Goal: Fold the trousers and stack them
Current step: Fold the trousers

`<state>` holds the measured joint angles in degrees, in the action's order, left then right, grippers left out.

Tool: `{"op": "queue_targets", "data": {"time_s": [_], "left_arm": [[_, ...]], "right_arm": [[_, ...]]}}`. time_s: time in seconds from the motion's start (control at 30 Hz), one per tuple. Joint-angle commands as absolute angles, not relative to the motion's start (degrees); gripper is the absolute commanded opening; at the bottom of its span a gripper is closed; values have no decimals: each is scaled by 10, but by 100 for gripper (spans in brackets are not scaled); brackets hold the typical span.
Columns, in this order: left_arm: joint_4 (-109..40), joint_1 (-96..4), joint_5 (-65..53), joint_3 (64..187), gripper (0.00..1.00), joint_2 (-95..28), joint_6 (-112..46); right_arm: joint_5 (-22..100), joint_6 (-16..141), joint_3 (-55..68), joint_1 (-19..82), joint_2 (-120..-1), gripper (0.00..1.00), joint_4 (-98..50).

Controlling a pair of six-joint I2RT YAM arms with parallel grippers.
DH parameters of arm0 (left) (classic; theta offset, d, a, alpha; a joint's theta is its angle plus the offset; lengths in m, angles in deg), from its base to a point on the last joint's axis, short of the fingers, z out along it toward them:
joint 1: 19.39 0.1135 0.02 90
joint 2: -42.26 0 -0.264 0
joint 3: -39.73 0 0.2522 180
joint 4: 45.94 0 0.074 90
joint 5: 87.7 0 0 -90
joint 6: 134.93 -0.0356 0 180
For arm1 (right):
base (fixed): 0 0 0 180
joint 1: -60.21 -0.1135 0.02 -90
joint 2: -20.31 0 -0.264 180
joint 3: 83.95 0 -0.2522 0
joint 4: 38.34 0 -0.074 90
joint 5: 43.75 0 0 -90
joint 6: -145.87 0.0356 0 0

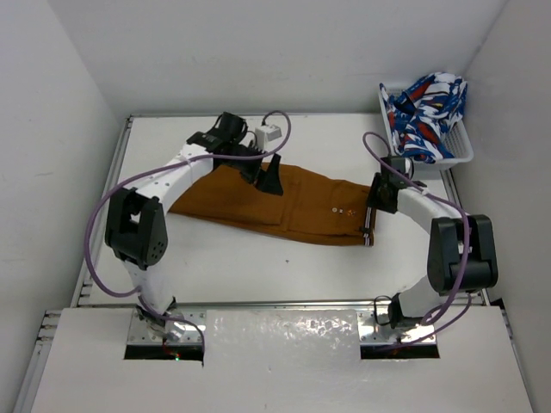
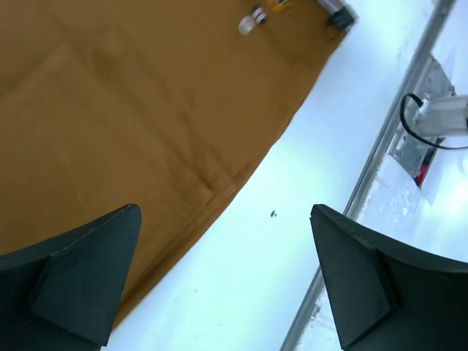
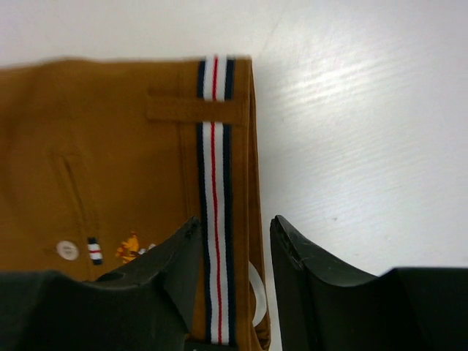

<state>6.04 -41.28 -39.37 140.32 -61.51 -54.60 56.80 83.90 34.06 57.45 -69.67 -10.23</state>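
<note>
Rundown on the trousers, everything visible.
The trousers are mustard-brown, plain cotton-looking cloth, apparently folded lengthwise, lying flat and slanted on the white table. The waistband end points right, showing a white-navy-red striped edge, a belt loop and small rivets. The right pincer stands open astride that edge. The left pincer hangs open over one long edge.

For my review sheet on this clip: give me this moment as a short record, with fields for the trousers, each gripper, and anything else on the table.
trousers: mustard, lying flat across the white table, waistband to the right
left gripper: open, over one long edge of the trousers, holding nothing
right gripper: open, jaws straddling the striped waistband edge
other: patterned clothes in a white basket, far right corner
</note>
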Motion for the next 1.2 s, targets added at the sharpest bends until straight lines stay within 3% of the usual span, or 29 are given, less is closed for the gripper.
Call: {"op": "queue_targets", "data": {"time_s": [0.0,0.13,0.17,0.27,0.33,0.37,0.47,0.7,0.87,1.0,1.07,1.1,1.17], "left_arm": [[90,-394,-395,1481,100,-577,-621],[39,-230,-321,1447,100,-564,-566],[39,-199,-299,1433,88,-575,-558],[51,-95,-249,1404,32,-606,-562],[53,-52,-221,1393,31,-622,-571],[52,-43,-211,1381,48,-637,-578],[45,-30,-194,1366,76,-668,-595],[21,-30,-253,1334,82,-712,-596],[24,-30,-226,1305,64,-745,-600],[40,-41,-292,1262,49,-746,-621],[53,-46,-330,1254,38,-748,-632],[59,-46,-343,1249,22,-749,-633],[70,-45,-357,1254,7,-750,-637]], "right_arm": [[600,823,290,574,-649,42,-104],[614,801,265,535,-628,42,-113],[615,794,254,516,-631,43,-111],[614,820,245,513,-646,46,-70],[619,823,253,513,-650,48,-63],[618,823,259,513,-651,49,-63],[610,824,281,512,-651,54,-66],[593,828,318,521,-668,57,-51],[583,854,357,548,-675,56,-53],[579,852,363,548,-692,56,-56],[558,856,365,548,-707,56,-66],[544,860,367,548,-714,56,-77],[537,867,367,548,-719,56,-84]]}}
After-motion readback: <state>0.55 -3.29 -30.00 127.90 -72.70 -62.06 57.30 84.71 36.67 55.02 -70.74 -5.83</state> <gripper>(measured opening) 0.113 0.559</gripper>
